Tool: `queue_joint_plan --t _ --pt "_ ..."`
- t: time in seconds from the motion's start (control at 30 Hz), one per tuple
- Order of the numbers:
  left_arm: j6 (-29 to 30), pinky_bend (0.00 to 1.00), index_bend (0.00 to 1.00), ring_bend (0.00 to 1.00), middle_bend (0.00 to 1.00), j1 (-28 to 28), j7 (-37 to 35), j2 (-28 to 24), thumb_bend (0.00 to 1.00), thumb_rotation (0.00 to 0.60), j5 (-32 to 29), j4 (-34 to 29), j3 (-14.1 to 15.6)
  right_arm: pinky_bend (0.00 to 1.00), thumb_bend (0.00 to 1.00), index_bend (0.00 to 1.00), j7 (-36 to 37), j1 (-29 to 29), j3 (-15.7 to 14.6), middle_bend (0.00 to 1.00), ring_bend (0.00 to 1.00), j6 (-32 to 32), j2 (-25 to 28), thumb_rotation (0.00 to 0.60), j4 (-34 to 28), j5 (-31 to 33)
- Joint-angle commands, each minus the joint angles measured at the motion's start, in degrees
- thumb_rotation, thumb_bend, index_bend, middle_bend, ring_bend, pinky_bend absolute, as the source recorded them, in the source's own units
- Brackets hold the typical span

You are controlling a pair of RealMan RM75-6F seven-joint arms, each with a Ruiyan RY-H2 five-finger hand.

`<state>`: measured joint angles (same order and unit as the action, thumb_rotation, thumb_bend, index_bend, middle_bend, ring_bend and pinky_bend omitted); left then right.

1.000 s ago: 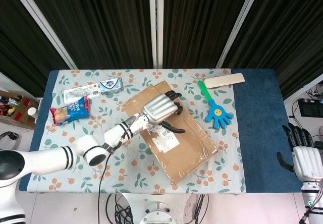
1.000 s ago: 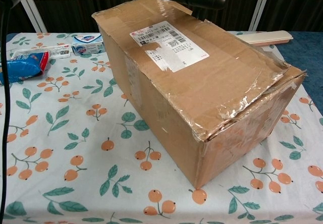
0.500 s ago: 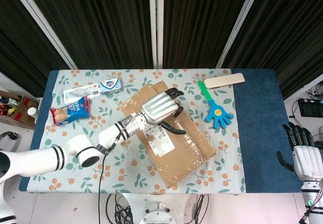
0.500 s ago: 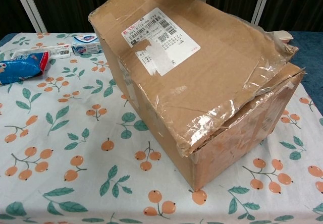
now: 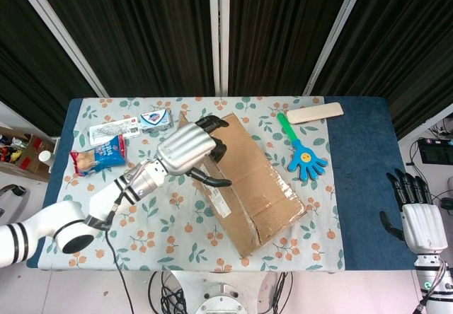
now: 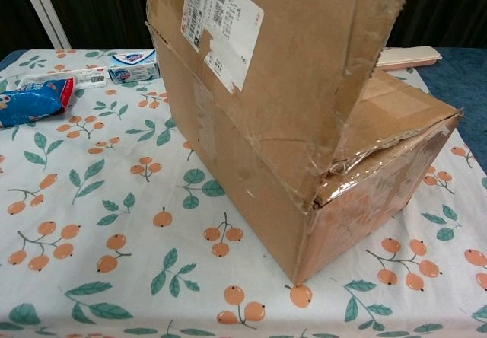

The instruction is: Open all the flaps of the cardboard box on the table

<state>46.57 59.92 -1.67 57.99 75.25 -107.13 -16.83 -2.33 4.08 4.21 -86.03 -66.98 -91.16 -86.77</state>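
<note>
Flap [image 6: 289,56] raised: our left hand [image 5: 185,151] grips its edge to swing it clear; right hand [image 5: 416,218] idle, fingers apart, empty.

The brown cardboard box [image 5: 248,187] is sitting askew near the middle of the table, its long sides running diagonally. One long top flap [image 6: 281,56] is standing raised along the left side, steeply tilted, with a white shipping label [image 6: 221,18] showing on its outer face and torn clear tape hanging along its free edge. Under it another flap [image 6: 396,110] is lying flat over the opening. Crinkled tape is clinging to the near end.
</note>
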Motion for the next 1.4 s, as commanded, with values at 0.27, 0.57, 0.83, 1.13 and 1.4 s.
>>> queue_joint_plan --t 0.27,0.57,0.83,1.13,1.4 --pt "0.21 0.14 0.63 0.15 0.62 -8.76 -10.84 -11.16 0.0 0.0 2.4 -4.89 3.9 0.0 0.28 0.0 -3.29 0.99 -0.19 0.0 0.0 0.18 -0.37 0.6 -2.38 -1.69" --pt "1.57 0.14 0.63 0.16 0.62 -14.32 -17.09 -14.25 0.0 0.0 5.57 -2.3 6.74 0.0 0.28 0.0 -4.33 1.02 -0.04 0.0 0.0 -0.36 -0.41 0.6 -2.89 -1.83" --pt "7.65 0.15 0.3 0.17 0.37 -20.04 -14.6 -12.36 0.0 0.006 8.12 0.18 9.62 0.0 0.28 0.0 -7.95 2.61 1.1 0.0 0.0 -0.54 3.95 0.6 -9.48 -4.58" --pt "26.21 0.16 0.12 0.13 0.13 -34.47 -7.07 -3.15 0.29 0.5 5.91 9.77 13.87 0.0 0.56 0.0 -11.4 13.27 4.16 0.0 0.0 10.56 11.24 0.6 -20.91 -11.83" --pt "30.04 0.16 0.12 0.13 0.13 -41.29 1.94 1.02 0.38 0.6 4.93 14.54 17.92 0.0 1.0 0.12 -13.49 28.33 7.69 0.13 0.0 31.49 12.29 0.6 -25.93 -9.99"
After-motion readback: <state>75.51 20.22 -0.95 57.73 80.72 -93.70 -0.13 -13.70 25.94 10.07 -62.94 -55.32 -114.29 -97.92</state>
